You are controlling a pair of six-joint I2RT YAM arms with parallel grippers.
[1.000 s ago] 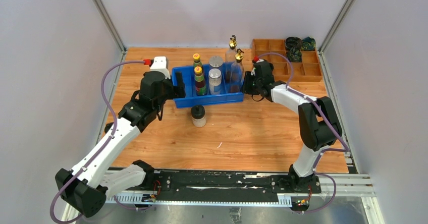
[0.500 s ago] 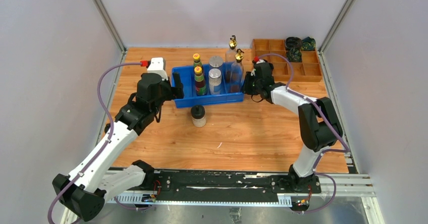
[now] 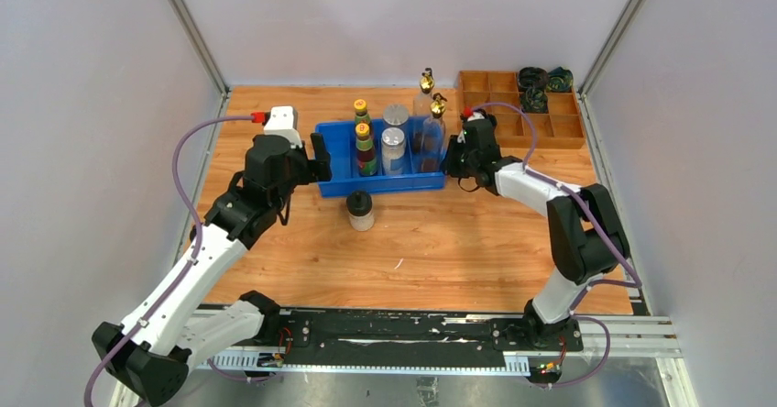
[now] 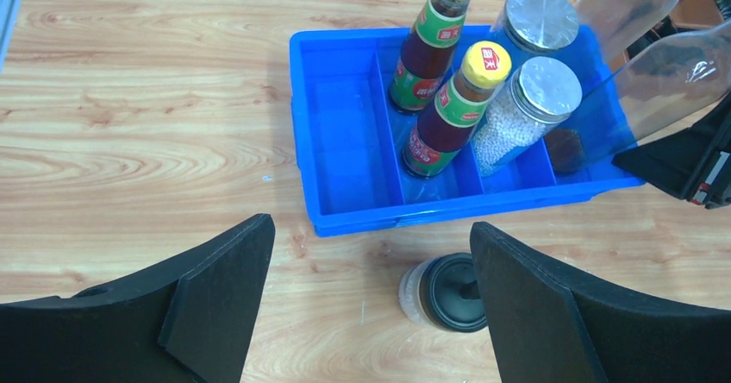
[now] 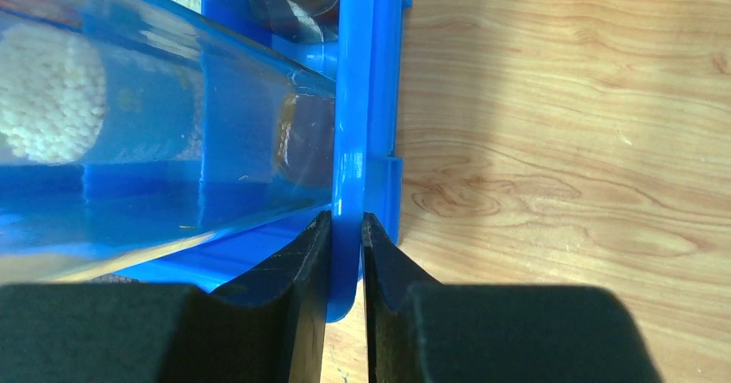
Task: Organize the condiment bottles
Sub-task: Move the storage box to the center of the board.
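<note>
Gripping right wall of blue bin between right gripper jaws. Holding left gripper jaws wide open above black-capped jar on table, lower centre. With sauce bottles, shakers and, seemingly, cruets in bin, upper right.

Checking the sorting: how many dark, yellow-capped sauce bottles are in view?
2. One dark, yellow-capped, red-labelled sauce bottle stands toward the far end of the blue plastic divided bin; the other stands just nearer, in the same compartment. None appears hidden.
</note>
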